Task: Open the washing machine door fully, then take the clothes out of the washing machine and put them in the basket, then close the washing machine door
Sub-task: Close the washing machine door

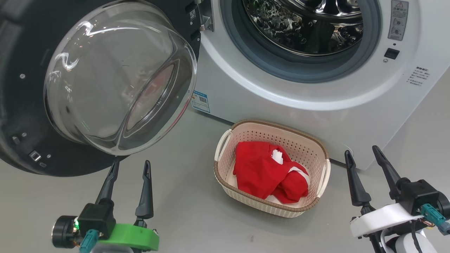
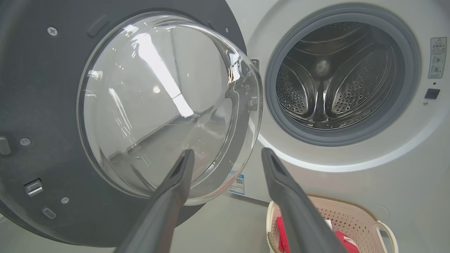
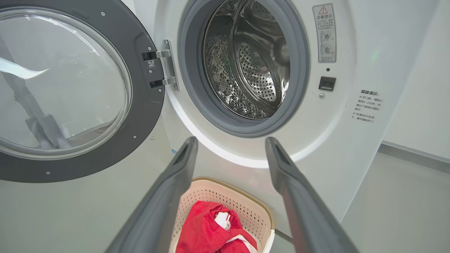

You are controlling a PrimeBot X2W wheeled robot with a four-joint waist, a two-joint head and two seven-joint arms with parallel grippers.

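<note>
Left gripper, fingers apart, sits nearest the washing machine door, swung wide left of the washing machine; right gripper, likewise spread, is farther. The clothes lie in the basket before it.

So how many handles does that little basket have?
2. The left handle is on the basket end nearer the open washing machine door; the right handle is on the opposite end. Neither is hidden.
</note>
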